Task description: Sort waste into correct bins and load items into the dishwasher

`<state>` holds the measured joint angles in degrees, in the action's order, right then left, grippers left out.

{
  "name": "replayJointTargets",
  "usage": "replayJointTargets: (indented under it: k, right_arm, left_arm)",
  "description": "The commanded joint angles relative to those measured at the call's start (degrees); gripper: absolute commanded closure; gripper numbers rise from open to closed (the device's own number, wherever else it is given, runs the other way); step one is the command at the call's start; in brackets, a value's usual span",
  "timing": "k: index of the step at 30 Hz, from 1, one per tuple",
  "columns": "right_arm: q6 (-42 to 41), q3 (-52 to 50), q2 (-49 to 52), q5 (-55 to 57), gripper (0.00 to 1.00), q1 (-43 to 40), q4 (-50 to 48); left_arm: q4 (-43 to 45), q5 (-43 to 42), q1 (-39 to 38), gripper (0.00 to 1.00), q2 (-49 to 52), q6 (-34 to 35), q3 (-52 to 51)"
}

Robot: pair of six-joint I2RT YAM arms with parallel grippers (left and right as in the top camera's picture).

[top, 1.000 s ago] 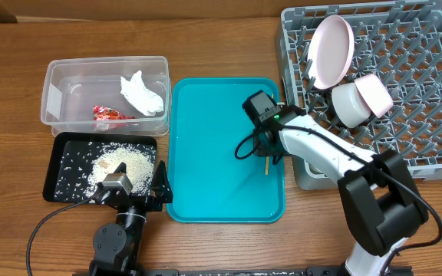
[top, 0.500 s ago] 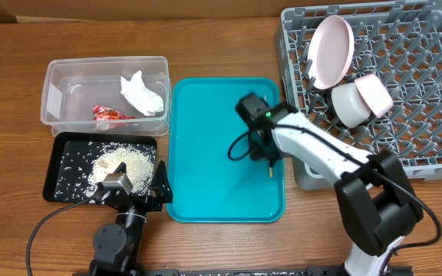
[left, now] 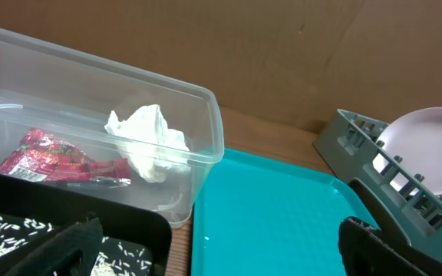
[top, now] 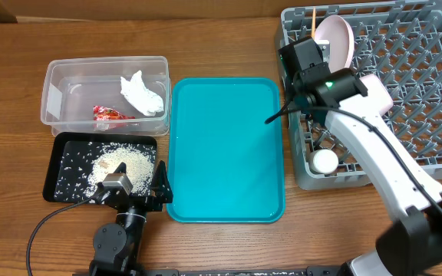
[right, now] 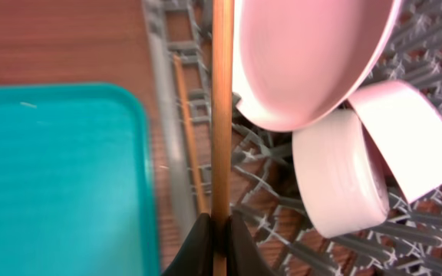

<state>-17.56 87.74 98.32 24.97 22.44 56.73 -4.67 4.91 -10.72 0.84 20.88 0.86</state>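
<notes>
My right gripper (top: 311, 47) (right: 221, 230) is shut on a wooden chopstick (right: 222, 107), held over the left edge of the grey dish rack (top: 424, 100); its tip shows in the overhead view (top: 313, 17). A second chopstick (right: 189, 130) lies in the rack below. The rack also holds a pink plate (top: 336, 34), two bowls (right: 340, 176) and a small cup (top: 324, 161). The clear tub (top: 56, 92) holds the napkin (top: 143, 92) and red packet (top: 110, 113). The black tray (top: 58, 176) holds rice (top: 121, 162). My left gripper (top: 133, 192) (left: 221, 245) is open and empty.
The teal serving tray (top: 225, 153) lies between the bins and the rack, with nothing on it. In the left wrist view the tub (left: 206, 146), napkin (left: 148, 142) and packet (left: 52, 157) are close ahead.
My right gripper has lifted the chopstick off the teal tray and carried it up and right to the rack's left edge. The left arm has not moved.
</notes>
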Motion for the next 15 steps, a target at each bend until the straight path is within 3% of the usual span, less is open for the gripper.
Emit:
replayJointTargets:
  k: [1, 3, 4, 6, 15]
  right_arm:
    - [4.7, -2.4, 3.9, -1.9, 0.96, -1.8, -0.9]
    - [6.7, -2.4, 5.0, -1.4, 0.95, -2.3, -0.9]
    - [7.3, -2.4, 5.1, -0.3, 0.87, -2.4, -1.0]
    - [6.7, 0.2, 3.8, 0.5, 0.6, -2.0, 2.0]
    - [5.4, 8.8, -11.8, -15.3, 0.35, 6.2, 9.9]
  left_arm:
    - [0.2, -0.5, 0.6, 0.0, -0.6, 0.4, -0.3]
    - [0.2, -0.5, 0.6, 0.0, -0.6, 0.4, -0.3]
    - [0.2, -0.5, 0.6, 0.0, -0.6, 0.4, -0.3]
    - [0.2, -0.5, 0.6, 0.0, -0.6, 0.4, -0.3]
    - [0.2, -0.5, 0.6, 0.0, -0.6, 0.4, -0.3]
